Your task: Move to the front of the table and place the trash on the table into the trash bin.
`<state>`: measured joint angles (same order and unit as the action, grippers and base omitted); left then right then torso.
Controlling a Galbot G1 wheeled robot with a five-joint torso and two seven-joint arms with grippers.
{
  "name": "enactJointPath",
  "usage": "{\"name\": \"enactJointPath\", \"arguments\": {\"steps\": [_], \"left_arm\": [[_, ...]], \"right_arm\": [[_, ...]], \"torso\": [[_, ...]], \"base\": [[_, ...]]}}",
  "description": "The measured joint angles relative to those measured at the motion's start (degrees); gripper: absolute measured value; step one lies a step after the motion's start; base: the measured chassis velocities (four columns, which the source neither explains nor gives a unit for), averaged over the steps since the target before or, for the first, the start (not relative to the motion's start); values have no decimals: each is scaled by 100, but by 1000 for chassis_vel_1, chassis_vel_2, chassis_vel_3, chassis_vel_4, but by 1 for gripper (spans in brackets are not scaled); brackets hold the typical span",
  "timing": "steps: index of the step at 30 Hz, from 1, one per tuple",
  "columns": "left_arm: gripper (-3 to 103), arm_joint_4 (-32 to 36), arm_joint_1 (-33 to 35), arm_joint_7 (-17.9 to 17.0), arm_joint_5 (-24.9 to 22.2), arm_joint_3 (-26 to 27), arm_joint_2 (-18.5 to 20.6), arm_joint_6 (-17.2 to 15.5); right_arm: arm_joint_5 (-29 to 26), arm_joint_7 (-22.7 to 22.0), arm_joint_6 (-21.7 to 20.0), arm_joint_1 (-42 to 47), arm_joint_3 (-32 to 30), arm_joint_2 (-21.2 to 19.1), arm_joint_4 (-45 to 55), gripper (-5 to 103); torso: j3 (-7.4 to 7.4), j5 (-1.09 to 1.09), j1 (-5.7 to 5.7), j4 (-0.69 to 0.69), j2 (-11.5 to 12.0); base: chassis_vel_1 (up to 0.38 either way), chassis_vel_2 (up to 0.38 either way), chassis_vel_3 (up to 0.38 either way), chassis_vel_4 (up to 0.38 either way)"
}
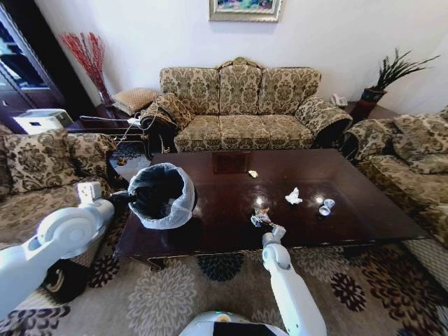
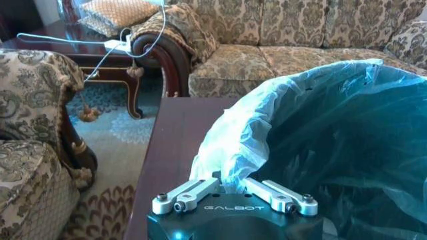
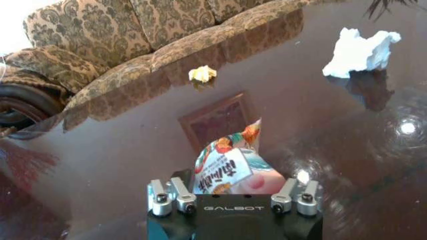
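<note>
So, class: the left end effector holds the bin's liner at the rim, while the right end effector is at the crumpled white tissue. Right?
Not quite. The left end effector does grip the trash bin liner, but the right wrist view shows the right end effector at the snack wrapper; the tissue lies apart.

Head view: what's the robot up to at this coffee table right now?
It is clearing litter off the table. The left gripper is clamped on the liner at the rim of the trash bin, holding it at the table's left end. The right gripper has its fingers either side of the snack wrapper near the front edge. A crumpled tissue, a small cup and a pale scrap lie on the table.
</note>
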<state>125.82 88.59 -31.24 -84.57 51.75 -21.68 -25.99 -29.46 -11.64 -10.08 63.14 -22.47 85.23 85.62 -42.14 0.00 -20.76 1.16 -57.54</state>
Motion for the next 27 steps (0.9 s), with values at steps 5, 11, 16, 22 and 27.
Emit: {"name": "enactJointPath", "arguments": {"steps": [5,11,16,22,27], "left_arm": [[0,12,30,-2,-1,11,-4,6],[0,1,59,-9,-1,22,34,6],[0,-48,71,-18,-33,67,154,4],[0,-64,76,-57,-181,121,302,-16],[0,-92,70,-159,-635,145,685,-120]], "right_arm": [[-87,-10,-18,15,22,23,10,54],[-235,126,-19,46,-21,5,-1,32],[-334,355,91,85,-64,-26,-11,11],[-276,887,641,309,-34,-33,633,2],[-97,2133,1406,450,249,-148,1743,0]], "torso": [[0,0,0,0,0],[0,0,0,0,0],[0,0,0,0,0],[0,0,0,0,0],[0,0,0,0,0]], "base": [[0,0,0,0],[0,0,0,0],[0,0,0,0],[0,0,0,0],[0,0,0,0]]}}
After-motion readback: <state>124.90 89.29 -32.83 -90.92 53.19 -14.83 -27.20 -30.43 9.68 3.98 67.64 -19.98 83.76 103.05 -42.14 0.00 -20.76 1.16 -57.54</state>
